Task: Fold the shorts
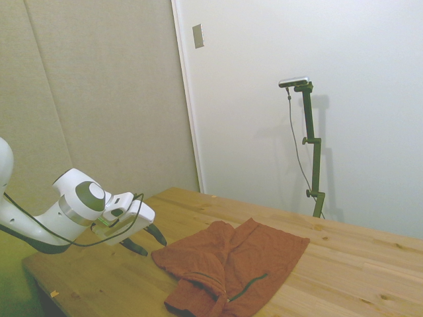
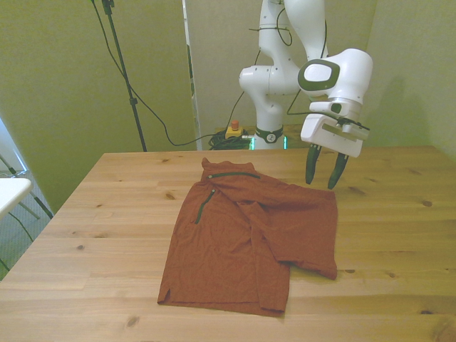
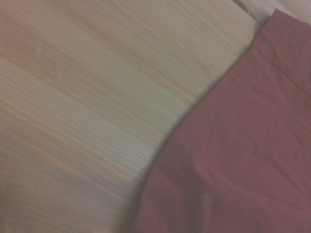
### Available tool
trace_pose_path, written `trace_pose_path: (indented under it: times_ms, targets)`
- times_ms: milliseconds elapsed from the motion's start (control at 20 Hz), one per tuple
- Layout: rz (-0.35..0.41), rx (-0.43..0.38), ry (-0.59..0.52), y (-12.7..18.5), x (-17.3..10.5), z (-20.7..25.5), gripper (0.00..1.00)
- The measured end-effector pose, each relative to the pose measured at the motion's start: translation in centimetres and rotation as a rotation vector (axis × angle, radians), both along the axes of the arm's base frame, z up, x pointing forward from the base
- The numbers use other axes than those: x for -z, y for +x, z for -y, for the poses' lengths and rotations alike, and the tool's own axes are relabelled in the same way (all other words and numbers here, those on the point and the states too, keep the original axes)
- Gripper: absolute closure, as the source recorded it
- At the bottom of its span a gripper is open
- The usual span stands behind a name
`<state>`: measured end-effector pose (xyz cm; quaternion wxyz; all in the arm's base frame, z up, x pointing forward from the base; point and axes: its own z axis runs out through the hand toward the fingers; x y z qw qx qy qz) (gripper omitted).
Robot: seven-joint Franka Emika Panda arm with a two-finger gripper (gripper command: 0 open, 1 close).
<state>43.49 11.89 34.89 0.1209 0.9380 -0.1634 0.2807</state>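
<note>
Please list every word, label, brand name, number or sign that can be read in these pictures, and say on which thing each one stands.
No text can be read in any view.
The shorts show no label or print, only a dark zipper.
The small round mark on the arm's base is too small to read.
The gripper and the wooden table carry no writing.

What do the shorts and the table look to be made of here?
The shorts: soft woven cloth, rust-orange with a matte finish. It lies limp, with wrinkles and overlapping folds, and a dark zipper line runs near the waistband; the exact fibre cannot be told. The table: light wood in joined boards, with visible grain and dark knots; the surface looks smooth, with a faint sheen.
</note>
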Motion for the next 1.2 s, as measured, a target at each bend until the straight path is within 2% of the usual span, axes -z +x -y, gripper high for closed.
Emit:
trace_pose_path:
  times_ms: [750,1200]
  targets:
    - [-0.025,0.034,0.002,1.6,1.2,2.4,0.00]
    - [0.051,0.099,0.004,4.2,1.7,4.5,0.00]
